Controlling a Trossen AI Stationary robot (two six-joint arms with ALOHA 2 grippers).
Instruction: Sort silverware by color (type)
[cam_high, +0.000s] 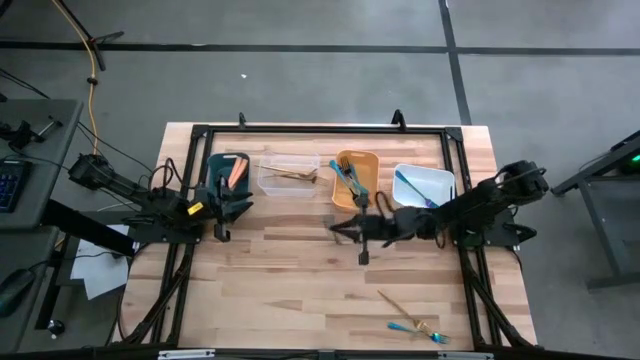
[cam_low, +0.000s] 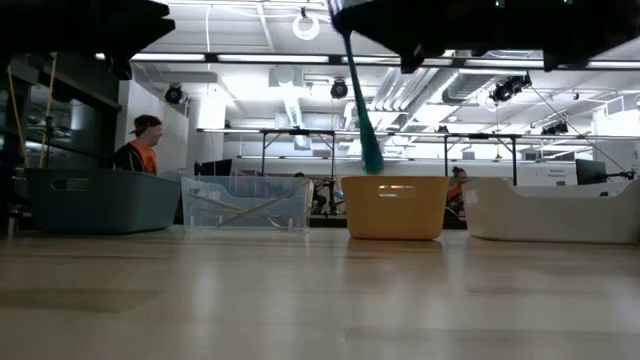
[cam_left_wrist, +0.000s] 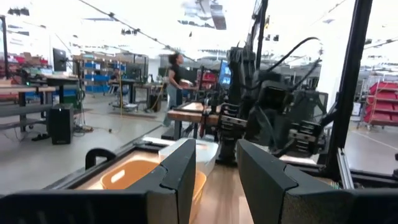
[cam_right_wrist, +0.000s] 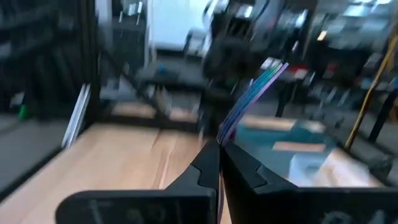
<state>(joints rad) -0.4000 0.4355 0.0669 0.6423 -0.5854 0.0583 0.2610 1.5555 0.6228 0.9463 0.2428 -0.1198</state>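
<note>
My right gripper (cam_high: 338, 228) is over the table's middle, just on the near side of the yellow bin (cam_high: 372, 160), and is shut on a teal utensil (cam_low: 360, 100). My left gripper (cam_high: 225, 212) hangs open by the dark teal bin (cam_high: 212, 165), which holds orange utensils (cam_high: 236, 170). Gold utensils (cam_high: 292, 175) lie in the clear bin (cam_high: 266, 185). Teal utensils lie in the yellow bin (cam_high: 350, 180) and in the white bin (cam_high: 410, 187). A gold utensil (cam_high: 400, 304) and a teal one (cam_high: 412, 327) lie flat on the table near its front right. My right gripper pinches the teal utensil partway along its length between its two shut fingertips (cam_right_wrist: 208, 163). One part of the utensil rises above the fingertips. In the low view the other part hangs slanting below the gripper, clear of the table. Its broad teal end (cam_low: 372, 155) is lowest, just above the yellow bin's rim (cam_low: 395, 181).
The four bins stand in a row along the far part of the table, inside a black frame (cam_high: 320, 128). Bare wood lies between the bins and the near edge. People show in the room beyond the table (cam_low: 140, 145).
</note>
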